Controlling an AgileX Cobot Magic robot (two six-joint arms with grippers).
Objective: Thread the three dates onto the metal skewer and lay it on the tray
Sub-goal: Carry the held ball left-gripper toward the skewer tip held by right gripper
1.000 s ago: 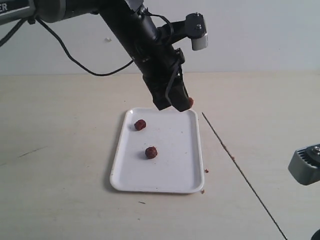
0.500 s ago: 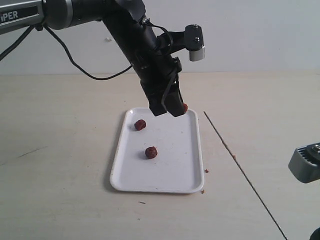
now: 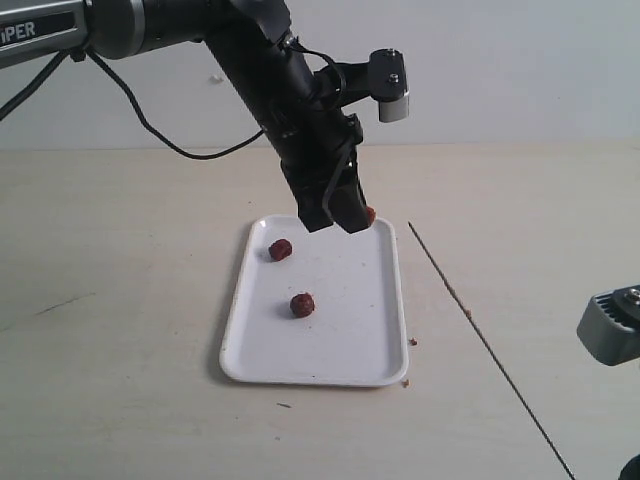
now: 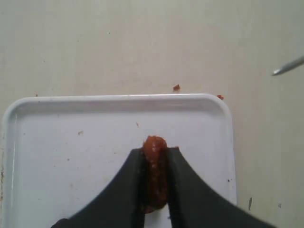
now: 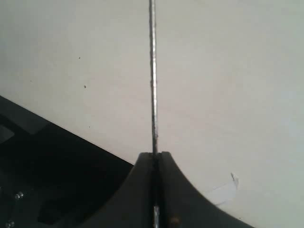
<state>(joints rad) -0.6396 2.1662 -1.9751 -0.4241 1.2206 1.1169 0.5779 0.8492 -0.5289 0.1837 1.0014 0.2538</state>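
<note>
My left gripper [image 3: 340,222] hangs over the far edge of the white tray [image 3: 380,340], shut on one dark red date [image 4: 155,166] that shows between its black fingers [image 4: 128,185]. Two more dates lie on the tray, one [image 3: 280,249] near the far left corner, the other [image 3: 302,305] near the middle. The thin metal skewer [image 3: 485,345] runs diagonally to the right of the tray. In the right wrist view my right gripper [image 5: 155,156] is shut on the skewer [image 5: 152,76], which sticks straight out from its fingertips. The exterior view shows only a grey part of the right arm [image 3: 610,328].
Small brown crumbs [image 3: 412,342] lie on the pale wooden table [image 3: 120,300] beside the tray's right rim and along the skewer. A black cable [image 3: 150,125] hangs from the left arm at the back. The left wrist view catches the skewer's tip [image 4: 287,66] off the tray.
The left gripper has sunk a little and shifted left with the date between one second ago and half a second ago. Since then nothing has moved.
</note>
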